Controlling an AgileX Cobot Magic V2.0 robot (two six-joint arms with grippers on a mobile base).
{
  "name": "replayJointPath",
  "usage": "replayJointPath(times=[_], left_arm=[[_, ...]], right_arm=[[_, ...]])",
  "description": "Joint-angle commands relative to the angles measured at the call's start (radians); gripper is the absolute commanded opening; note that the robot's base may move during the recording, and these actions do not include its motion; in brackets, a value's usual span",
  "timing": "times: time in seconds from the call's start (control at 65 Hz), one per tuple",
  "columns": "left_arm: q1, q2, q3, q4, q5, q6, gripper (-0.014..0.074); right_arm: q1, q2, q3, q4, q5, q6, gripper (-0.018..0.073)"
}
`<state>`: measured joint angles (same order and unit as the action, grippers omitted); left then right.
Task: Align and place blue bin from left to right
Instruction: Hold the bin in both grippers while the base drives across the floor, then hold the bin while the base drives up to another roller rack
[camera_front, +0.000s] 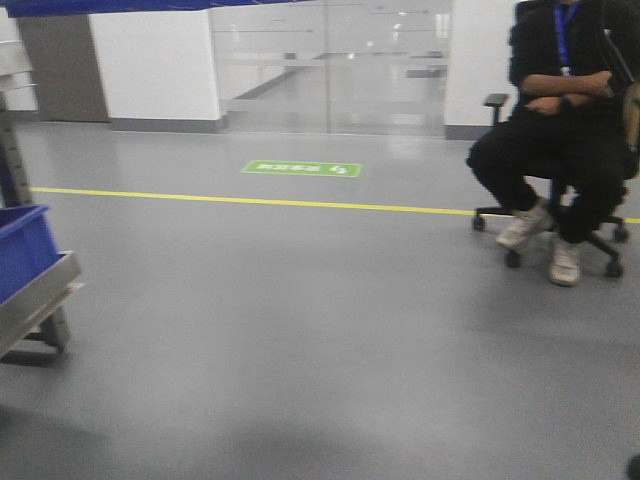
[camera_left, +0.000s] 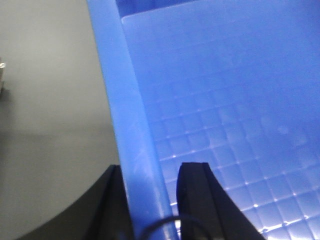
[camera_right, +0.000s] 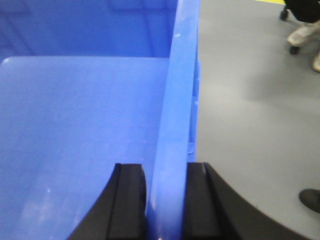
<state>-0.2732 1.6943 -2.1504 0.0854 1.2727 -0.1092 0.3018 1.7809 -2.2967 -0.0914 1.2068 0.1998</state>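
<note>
Far left in the front view, another blue plastic crate (camera_front: 22, 250) is sitting on a grey metal cart shelf (camera_front: 45, 290), well apart from everything else. My left claw (camera_left: 152, 200) is pinching the left rim of the big rectangular open-topped blue plastic bin (camera_left: 225, 100). One black finger (camera_left: 112, 205) is sitting outside the wall over the grey floor (camera_left: 45, 125), and the other is pressing on the inside, next to the grid-patterned inner surface. So the bin is spanning the space between my two wrists. On its right rim, my right claw (camera_right: 165, 197) is clamping on the same way, with both black pads hugging the rim and no gap showing. Further right, a thin yellow floor line (camera_front: 250, 201) is running across the room with a green rectangular floor sticker (camera_front: 301, 168) behind it. At the far right a person in black clothes (camera_front: 560, 110) is sitting on a black wheeled office chair (camera_front: 496, 99), arms crossed.
</note>
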Motion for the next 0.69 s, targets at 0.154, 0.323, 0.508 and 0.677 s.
replayJointPath(times=[0.154, 0.323, 0.508, 0.677], left_arm=[[-0.01, -0.019, -0.017, -0.006, -0.066, 0.021, -0.0111], [-0.01, -0.019, -0.017, -0.006, -0.066, 0.021, -0.0111], [-0.01, -0.019, -0.017, -0.006, -0.066, 0.021, -0.0111], [-0.01, -0.019, -0.017, -0.006, -0.066, 0.021, -0.0111]], right_arm=[[-0.003, -0.026, -0.018, -0.022, -0.145, -0.024, -0.0069], [-0.003, -0.026, -0.018, -0.022, -0.145, -0.024, -0.0069], [-0.003, -0.026, -0.018, -0.022, -0.145, -0.024, -0.0069], [-0.003, -0.026, -0.018, -0.022, -0.145, -0.024, -0.0069]])
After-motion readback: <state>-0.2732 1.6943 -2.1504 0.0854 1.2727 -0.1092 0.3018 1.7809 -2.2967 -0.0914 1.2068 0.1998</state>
